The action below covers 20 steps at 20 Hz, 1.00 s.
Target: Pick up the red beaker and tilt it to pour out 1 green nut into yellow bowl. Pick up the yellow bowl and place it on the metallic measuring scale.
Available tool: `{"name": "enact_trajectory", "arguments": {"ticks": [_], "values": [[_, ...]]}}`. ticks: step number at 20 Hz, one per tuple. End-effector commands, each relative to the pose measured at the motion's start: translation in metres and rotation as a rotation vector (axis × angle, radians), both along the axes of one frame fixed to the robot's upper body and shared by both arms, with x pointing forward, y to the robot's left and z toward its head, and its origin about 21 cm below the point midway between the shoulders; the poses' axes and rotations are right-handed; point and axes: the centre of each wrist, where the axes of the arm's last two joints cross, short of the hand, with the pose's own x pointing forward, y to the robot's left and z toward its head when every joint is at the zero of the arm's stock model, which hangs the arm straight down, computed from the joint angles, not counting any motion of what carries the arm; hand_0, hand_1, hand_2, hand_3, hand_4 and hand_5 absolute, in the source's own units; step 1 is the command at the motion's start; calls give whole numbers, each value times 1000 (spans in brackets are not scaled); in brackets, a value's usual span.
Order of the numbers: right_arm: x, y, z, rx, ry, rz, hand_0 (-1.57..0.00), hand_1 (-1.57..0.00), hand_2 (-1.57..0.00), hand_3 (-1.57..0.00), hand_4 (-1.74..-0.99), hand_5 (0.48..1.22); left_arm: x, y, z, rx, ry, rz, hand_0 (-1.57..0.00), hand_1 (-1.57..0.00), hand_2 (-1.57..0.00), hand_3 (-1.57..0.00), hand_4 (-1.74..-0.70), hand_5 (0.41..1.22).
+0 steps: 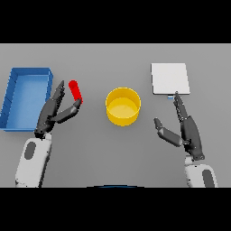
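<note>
Table (115, 153), grey, seen from the head view. Left robot hand (56, 110) reaches toward the red beaker (75, 92), thumb tip touching its lower end, fingers straight along its left side, not closed round it. Grasp not made yet, by my reading. Yellow bowl (122, 106) sits mid-table, just right of the beaker, handy for pouring; no nut visible inside. Metallic measuring scale (169, 78) lies beyond the right robot hand (187, 131), which rests open, likely waiting for the bowl. Blue bin (13, 99) at far left.
</note>
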Motion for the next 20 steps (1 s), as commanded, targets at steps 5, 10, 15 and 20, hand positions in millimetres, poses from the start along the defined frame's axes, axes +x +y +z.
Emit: {"name": "enact_trajectory", "arguments": {"ticks": [5,10,15,20], "values": [[-1,3,2,-1,5,-2,1,1,1,1,-1222,627,24,-13,0,6,-47,-45,1,1,1,1,-1200,651],[1,0,2,9,16,-14,1,1,1,1,-1233,634,46,-22,-2,54,-14,-31,1,1,1,1,-1196,664],[-4,0,2,10,-5,-10,1,1,1,1,-1242,642,59,-22,-9,36,-24,-19,1,1,1,1,-1228,687],[-6,0,4,12,1,-16,1,1,1,1,-1244,644,66,-30,-21,-76,-58,2,-4,-7,-54,-37,-1328,738]]}}
